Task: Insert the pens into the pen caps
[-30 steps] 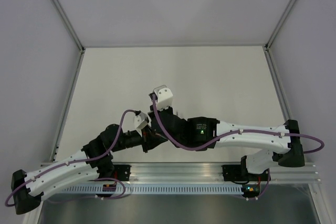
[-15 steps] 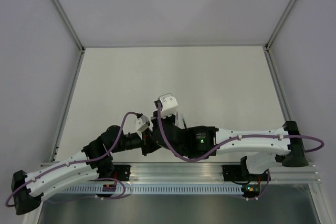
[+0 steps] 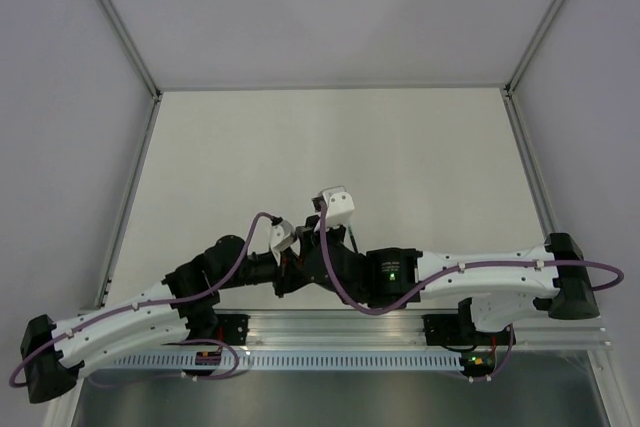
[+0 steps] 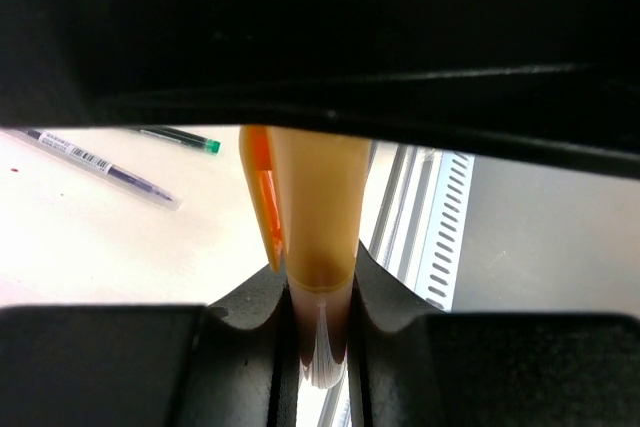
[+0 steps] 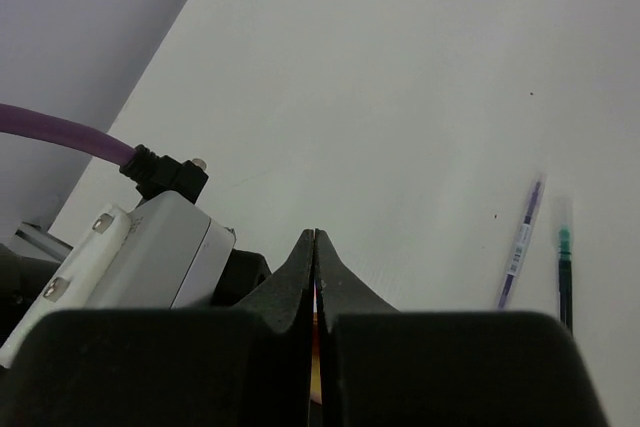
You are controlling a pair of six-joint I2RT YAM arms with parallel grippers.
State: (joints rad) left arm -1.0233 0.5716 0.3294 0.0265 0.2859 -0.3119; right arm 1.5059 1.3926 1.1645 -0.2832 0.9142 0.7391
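Orange pen with its cap on, pinched by the barrel in the left gripper over the near edge of the table, sits close to the right gripper, whose fingers are pressed together, empty, at its capped end; slight misalignment could jam or dislodge either.

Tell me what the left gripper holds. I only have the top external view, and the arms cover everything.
Observer: The left gripper is shut on the barrel of the orange pen, which has its cap on.
Operator: Report the right one.
Observer: The right gripper has its fingers pressed together. A thin orange sliver shows behind them, probably the capped pen in the left gripper.
Operator: Find the other pens.
Observer: The grey pen and the green-ended pen lie side by side on the table, clear of both grippers.
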